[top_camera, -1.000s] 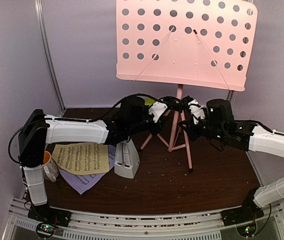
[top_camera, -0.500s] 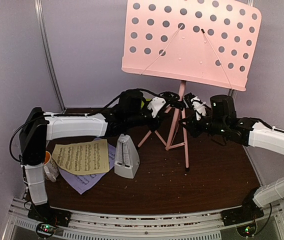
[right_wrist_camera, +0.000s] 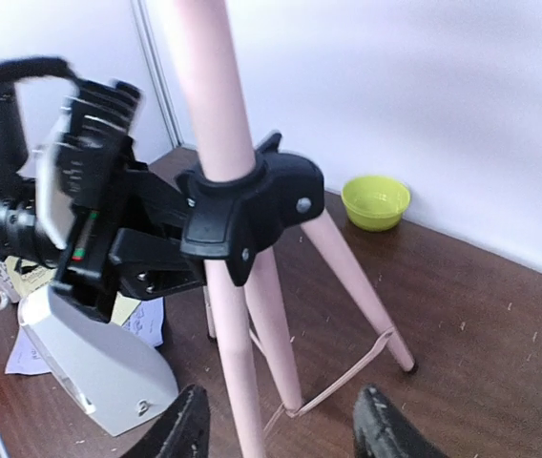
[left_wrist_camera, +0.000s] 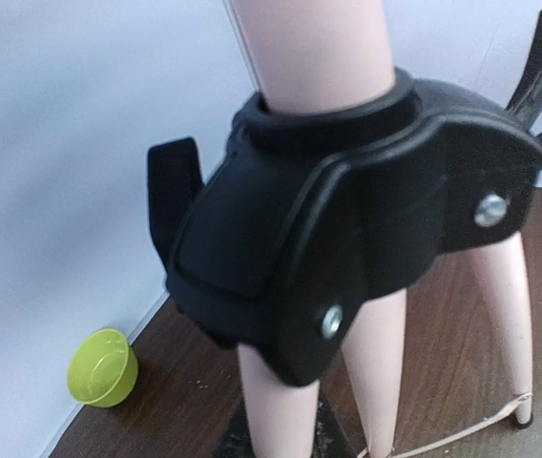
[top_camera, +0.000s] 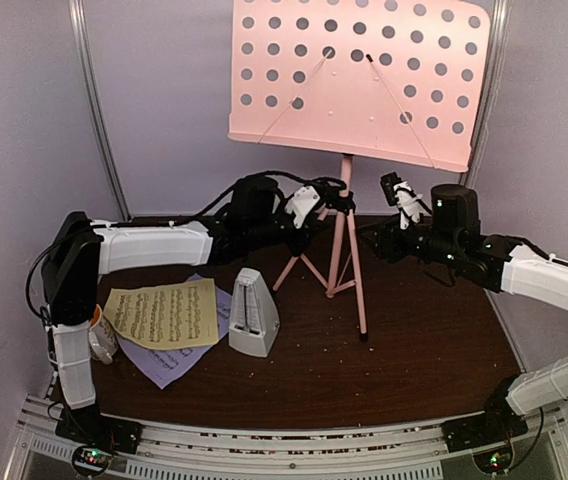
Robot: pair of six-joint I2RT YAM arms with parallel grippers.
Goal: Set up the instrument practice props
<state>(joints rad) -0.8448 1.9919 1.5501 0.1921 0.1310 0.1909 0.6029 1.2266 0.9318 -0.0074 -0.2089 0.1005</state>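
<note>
The left arm's (top_camera: 154,245) jaws are pinched narrow on the black hub (right_wrist_camera: 252,205) of the pink tripod music stand (top_camera: 354,75), which stands upright toward twelve o'clock on the counter (top_camera: 414,340). The right arm's (top_camera: 544,280) jaws gape wide, empty, at the pole's three o'clock. Placing the stand looks nearly finished. Next, I'd guess, the yellow music sheet (top_camera: 164,315), lying on the lavender sheet (top_camera: 159,365) at nine o'clock beside the metronome (top_camera: 252,313), needs lifting onto the desk. Both arms reach forward, forearms nearly level.

Your left arm (top_camera: 154,248) stretches inward, left gripper (top_camera: 332,203) clamped on the black collar (left_wrist_camera: 347,239) of the pink music stand (top_camera: 359,80). Your right arm (top_camera: 544,280) reaches in opposite, right gripper (right_wrist_camera: 281,431) spread wide, holding nothing.
</note>
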